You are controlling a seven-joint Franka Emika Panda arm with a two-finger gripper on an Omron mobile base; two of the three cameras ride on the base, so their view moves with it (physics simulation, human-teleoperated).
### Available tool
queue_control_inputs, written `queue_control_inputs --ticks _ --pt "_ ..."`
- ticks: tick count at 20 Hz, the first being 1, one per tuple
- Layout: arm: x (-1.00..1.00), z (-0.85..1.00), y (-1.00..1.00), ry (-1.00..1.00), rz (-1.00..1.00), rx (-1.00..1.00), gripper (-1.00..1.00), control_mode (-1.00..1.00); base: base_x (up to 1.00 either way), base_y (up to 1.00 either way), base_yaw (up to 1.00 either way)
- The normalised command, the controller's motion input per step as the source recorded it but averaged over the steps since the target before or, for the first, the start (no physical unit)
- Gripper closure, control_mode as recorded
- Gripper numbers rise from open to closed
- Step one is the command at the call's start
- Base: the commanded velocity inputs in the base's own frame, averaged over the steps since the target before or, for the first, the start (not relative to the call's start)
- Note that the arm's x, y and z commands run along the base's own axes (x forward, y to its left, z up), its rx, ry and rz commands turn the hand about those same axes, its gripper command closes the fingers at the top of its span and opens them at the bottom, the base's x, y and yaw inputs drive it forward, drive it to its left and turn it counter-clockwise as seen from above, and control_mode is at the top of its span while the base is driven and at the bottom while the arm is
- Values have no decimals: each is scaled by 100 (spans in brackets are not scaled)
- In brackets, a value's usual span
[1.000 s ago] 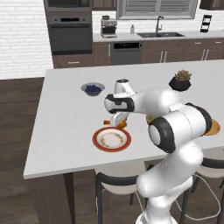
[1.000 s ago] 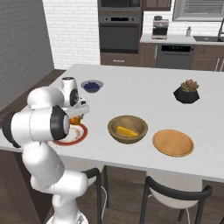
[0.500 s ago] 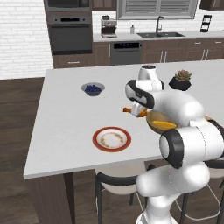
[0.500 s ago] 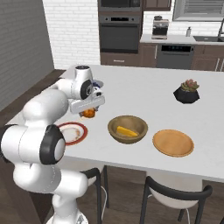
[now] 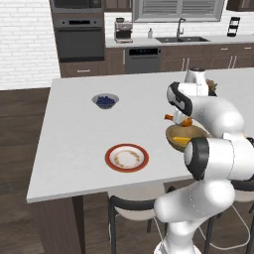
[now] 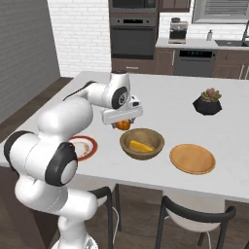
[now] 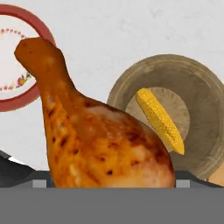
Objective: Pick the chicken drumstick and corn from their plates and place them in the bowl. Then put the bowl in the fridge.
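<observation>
The fingers (image 6: pixel 122 120) are spread wide around the fat end of the chicken drumstick (image 7: pixel 94 140), and they are carrying it: from the right-hand camera the orange meat hangs just under the hand, clear of the desk (image 6: pixel 165 104). In the hand's own view the bulbous end sits down by the tips and the thin bone points up and away, toward the red-rimmed plate (image 7: pixel 17 87), which now lies bare apart from its pattern.

Just beside the load, a little further along the reach, stands the wooden bowl (image 6: pixel 142 143) with the corn (image 6: pixel 140 146) already lying across its floor. Beyond that is the plain tan plate (image 6: pixel 192 158), with nothing on it, and further back a dark planter (image 6: pixel 207 103) and a small grey bowl of blueberries (image 5: pixel 105 101), both well out of the way.

So the job in hand, as I read it, is the last stretch of the carry. The drumstick hangs near the bowl's rim rather than over its hollow, so I would bring the hand on until the meat is squarely above the middle, lower it close to the corn, and only then let go. Released from here it could catch the thick rim and roll onto the desk. The fridge step waits on that.
</observation>
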Motion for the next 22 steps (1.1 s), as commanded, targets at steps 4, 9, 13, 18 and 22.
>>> queue_control_inputs --ticks 4,9,13,18,22 --pt "11 -21 -87 0 -6 0 100 -100 0 0 0" --pt "38 -20 -24 -4 0 2 100 -100 0 0 0" --pt "19 -40 -23 0 2 0 100 -100 0 0 0" --pt "0 -32 -23 0 3 0 100 -100 0 0 0" --pt "0 -43 -2 0 4 0 100 -100 0 0 0"
